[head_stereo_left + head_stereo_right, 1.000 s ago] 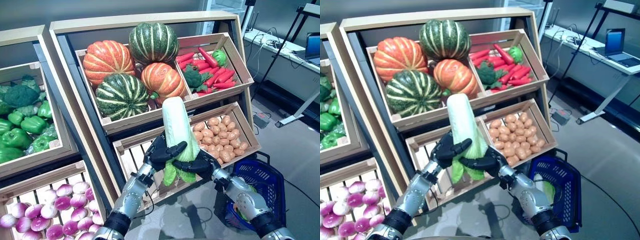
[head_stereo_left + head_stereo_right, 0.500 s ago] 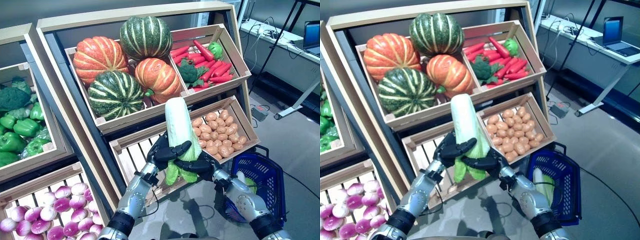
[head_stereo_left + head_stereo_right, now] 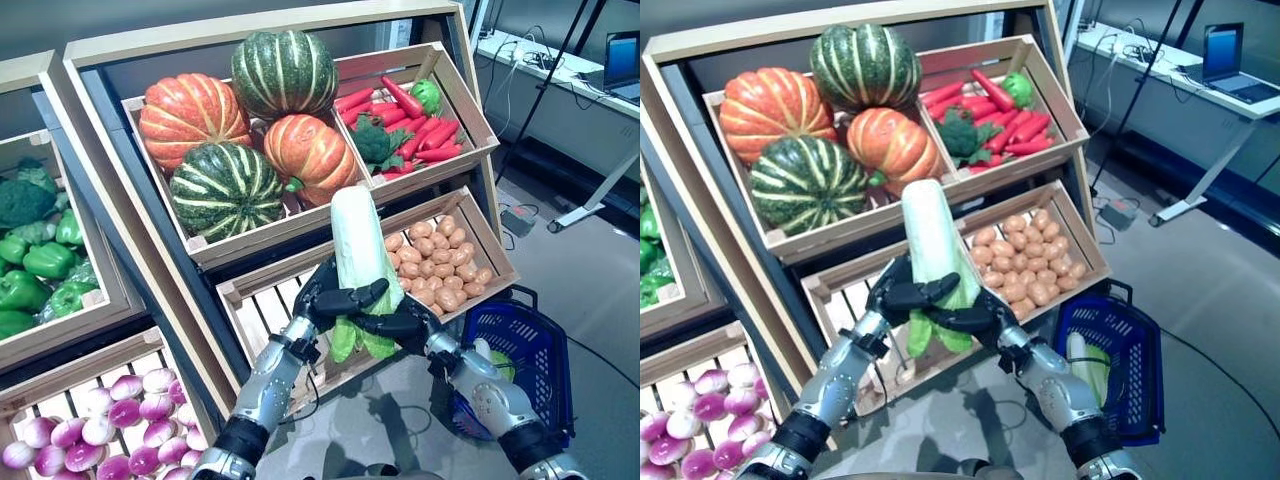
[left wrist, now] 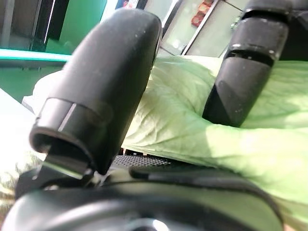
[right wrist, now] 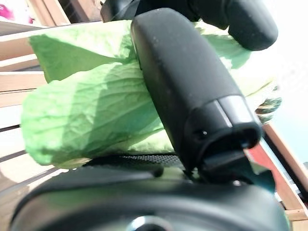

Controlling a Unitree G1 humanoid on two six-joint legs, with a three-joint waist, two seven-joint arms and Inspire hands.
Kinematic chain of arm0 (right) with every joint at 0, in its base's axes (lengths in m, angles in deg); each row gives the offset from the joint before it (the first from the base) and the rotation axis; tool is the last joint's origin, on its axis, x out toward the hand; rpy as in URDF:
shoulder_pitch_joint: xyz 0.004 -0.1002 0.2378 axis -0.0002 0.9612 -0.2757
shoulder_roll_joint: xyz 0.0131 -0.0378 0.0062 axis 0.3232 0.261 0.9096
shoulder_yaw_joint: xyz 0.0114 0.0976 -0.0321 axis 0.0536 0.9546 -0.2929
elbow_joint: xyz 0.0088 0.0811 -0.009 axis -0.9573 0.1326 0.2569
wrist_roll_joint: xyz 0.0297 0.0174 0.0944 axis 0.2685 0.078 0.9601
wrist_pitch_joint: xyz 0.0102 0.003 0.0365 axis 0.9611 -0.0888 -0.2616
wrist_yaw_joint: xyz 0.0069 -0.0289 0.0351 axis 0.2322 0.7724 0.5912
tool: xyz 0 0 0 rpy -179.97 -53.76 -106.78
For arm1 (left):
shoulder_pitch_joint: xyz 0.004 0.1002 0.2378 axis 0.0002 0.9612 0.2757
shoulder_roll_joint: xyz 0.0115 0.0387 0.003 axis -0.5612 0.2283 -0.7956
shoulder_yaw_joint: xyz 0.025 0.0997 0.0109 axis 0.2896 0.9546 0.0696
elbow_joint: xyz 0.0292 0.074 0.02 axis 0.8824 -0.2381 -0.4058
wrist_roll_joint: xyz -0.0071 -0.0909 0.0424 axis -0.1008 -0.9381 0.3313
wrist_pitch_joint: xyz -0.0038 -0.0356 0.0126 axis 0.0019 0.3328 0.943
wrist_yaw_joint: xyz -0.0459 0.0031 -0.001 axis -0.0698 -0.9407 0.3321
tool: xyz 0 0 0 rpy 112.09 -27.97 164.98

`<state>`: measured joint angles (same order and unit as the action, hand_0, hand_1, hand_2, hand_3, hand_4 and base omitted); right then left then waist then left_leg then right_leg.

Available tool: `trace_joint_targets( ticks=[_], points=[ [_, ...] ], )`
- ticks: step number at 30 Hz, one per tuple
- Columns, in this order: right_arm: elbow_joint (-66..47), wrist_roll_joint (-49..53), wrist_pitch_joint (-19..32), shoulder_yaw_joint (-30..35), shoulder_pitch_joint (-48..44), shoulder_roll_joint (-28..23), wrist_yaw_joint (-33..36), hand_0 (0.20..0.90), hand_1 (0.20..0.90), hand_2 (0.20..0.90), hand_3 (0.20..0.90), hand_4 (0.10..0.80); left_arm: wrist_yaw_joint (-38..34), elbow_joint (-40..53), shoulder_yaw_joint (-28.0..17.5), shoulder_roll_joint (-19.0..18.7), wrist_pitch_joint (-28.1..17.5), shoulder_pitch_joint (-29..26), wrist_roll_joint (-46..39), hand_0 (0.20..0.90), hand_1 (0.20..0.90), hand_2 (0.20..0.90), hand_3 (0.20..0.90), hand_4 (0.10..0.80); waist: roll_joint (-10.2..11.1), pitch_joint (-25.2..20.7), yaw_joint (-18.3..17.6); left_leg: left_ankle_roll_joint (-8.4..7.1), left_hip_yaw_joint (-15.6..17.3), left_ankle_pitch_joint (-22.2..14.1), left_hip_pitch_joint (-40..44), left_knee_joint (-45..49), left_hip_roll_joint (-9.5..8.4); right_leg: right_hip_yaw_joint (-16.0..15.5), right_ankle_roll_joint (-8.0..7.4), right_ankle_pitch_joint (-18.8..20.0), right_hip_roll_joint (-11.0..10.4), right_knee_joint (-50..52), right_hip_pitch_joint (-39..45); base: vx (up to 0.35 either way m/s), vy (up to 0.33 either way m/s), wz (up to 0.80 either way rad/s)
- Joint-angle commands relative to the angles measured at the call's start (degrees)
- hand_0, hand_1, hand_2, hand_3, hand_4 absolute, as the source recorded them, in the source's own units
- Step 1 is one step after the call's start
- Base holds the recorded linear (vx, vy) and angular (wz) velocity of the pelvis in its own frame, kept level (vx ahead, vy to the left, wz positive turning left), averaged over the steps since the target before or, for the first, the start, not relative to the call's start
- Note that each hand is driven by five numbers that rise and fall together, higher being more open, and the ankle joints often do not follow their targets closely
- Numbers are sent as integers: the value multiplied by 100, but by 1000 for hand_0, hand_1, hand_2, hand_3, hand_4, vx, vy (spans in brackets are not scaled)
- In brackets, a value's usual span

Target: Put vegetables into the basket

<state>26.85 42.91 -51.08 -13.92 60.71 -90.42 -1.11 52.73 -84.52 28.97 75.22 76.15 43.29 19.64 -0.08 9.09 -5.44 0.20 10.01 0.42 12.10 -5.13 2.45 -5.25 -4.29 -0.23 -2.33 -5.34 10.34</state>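
A long white-and-green cabbage (image 3: 357, 250) stands upright in front of the wooden crates, its leafy green end (image 5: 96, 115) pointing down. My left hand (image 3: 325, 298) is open against its lower part from the left, and my right hand (image 3: 395, 325) is shut on it from the right, fingers curled round the leaves. The blue basket (image 3: 520, 350) stands on the floor at the lower right, beyond my right arm. Another pale green vegetable (image 3: 1085, 360) lies inside it.
Pumpkins (image 3: 250, 140) fill the upper crate, with red peppers and greens (image 3: 415, 125) beside them. Potatoes (image 3: 440, 270) lie in the lower right crate; a slatted crate (image 3: 265, 315) sits behind my hands. Green peppers (image 3: 40, 260) and purple onions (image 3: 100, 420) are at the left.
The camera has shifted a little, moving the whole scene left and up. Both hands remain on the cabbage, which stays upright in about the same place.
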Motion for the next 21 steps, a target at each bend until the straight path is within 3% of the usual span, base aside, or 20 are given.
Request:
trace_joint_targets(
  ticks=[1, 4, 7, 10, 16, 19, 21],
  points=[
    [313, 676, 1311, 1558, -59, -493, 7, 300, 300, 300, 300, 400, -2027, -517, -1980, -1669, -2513, -1166, 381, 900, 900, 900, 900, 800, 97, -262, -31, -57, -26, -568, 153, 13, -52, -33, 300, -337, 133, 34, 179, 0, 0, 0],
    [300, 657, 1302, 1537, -35, -487, 5, 300, 300, 300, 300, 400, -2360, -420, -2001, -1798, -2774, -1219, 770, 900, 900, 900, 900, 800, 79, -274, -32, -57, -41, -574, 143, 13, -59, -27, 308, -352, 133, 34, 174, -2, 11, 0],
    [281, 620, 1272, 1519, 21, -468, -24, 300, 300, 300, 300, 400, -2986, -190, -1980, -1964, -3128, -1218, 1825, 900, 900, 900, 900, 800, 72, -292, -25, -53, -56, -585, 133, 13, -67, -14, 315, -369, 132, 34, 169, 0, 0, 0],
    [229, 636, 1251, 1519, 73, -486, -25, 300, 300, 300, 300, 400, -3278, 33, -1919, -2055, -3129, -1192, 2211, 900, 900, 900, 900, 800, 78, -297, -17, -55, -70, -585, 133, 13, -72, -13, 315, -372, 133, 34, 172, 0, 0, 0],
    [226, 610, 1263, 1533, 110, -434, -25, 300, 300, 300, 300, 400, -3345, 244, -1918, -2014, -3138, -1095, 2161, 900, 900, 900, 900, 800, 105, -317, 7, -44, -104, -592, 125, 13, -81, 6, 324, -378, 146, 34, 169, 0, 0, 0],
    [266, 595, 1246, 1530, 98, -405, -17, 300, 300, 300, 300, 400, -2827, 196, -1972, -1882, -2936, -1088, 1150, 900, 900, 900, 900, 800, 114, -331, 14, -45, -107, -594, 143, 13, -78, -2, 327, -378, 150, 34, 187, 0, 0, 0],
    [278, 562, 1238, 1524, 69, -346, 17, 300, 300, 300, 300, 400, -2619, 192, -1981, -1726, -2845, -1054, 946, 900, 900, 900, 900, 800, 123, -332, 18, -42, -112, -588, 150, 13, -75, -2, 330, -374, 152, 34, 196, 0, 0, 0]
  ],
)
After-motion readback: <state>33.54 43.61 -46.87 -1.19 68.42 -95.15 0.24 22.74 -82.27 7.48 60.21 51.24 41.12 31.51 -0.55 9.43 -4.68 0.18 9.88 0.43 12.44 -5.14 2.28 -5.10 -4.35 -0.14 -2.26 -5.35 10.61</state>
